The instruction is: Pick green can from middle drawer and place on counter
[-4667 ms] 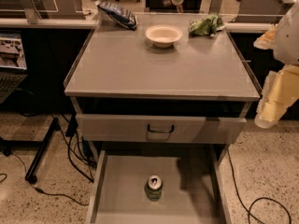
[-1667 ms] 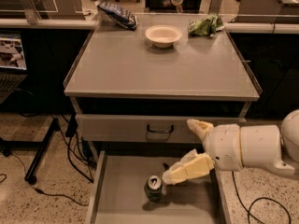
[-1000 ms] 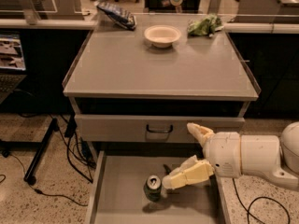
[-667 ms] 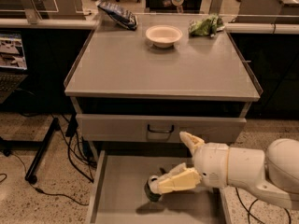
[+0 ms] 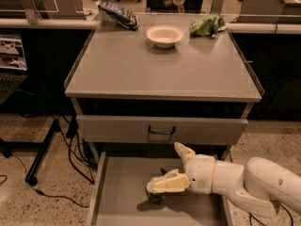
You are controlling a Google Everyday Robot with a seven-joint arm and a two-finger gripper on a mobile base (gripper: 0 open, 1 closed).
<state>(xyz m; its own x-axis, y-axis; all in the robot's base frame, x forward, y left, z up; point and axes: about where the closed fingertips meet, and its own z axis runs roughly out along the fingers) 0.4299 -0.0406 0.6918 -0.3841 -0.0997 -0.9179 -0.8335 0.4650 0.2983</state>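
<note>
Most of the task remains: the green can [image 5: 155,198] stands in the middle drawer [image 5: 120,192], midway between its side edges, partly hidden under the gripper [image 5: 163,166], whose jaws are spread and empty. Grasping, lifting and setting it on the counter [image 5: 160,69] are left.

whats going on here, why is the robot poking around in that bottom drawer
A one-armed robot is going after the green can in the open middle drawer. Its claw reaches in from the right with its fingers apart. The lower finger lies over the can, which is mostly hidden and looks to be on the drawer floor, not yet lifted. The counter above, where the can should go, holds a bowl, a green snack bag and a blue bag along its far edge.
</note>
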